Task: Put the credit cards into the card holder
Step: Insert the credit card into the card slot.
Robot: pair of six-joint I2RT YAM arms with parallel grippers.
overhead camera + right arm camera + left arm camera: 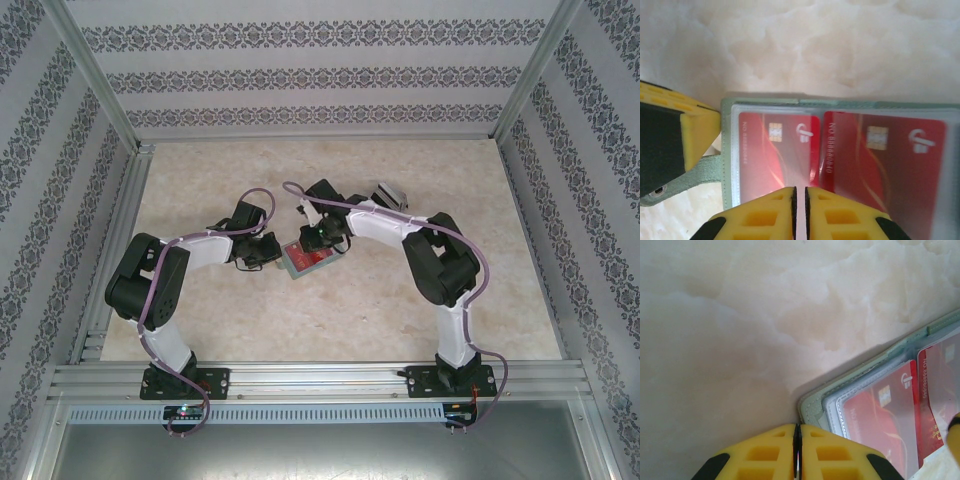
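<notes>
Card holder, pale green, lies open on the pale marbled table between the two arms. Two red credit cards with chips sit side by side in its clear pockets. The left tool is closed, its yellow fingers pressed together on nothing, just beside the holder's corner. The right tool hangs over the cards, its fingers almost touching, with nothing visible between them. A green strap with a snap juts from the holder's edge.
</notes>
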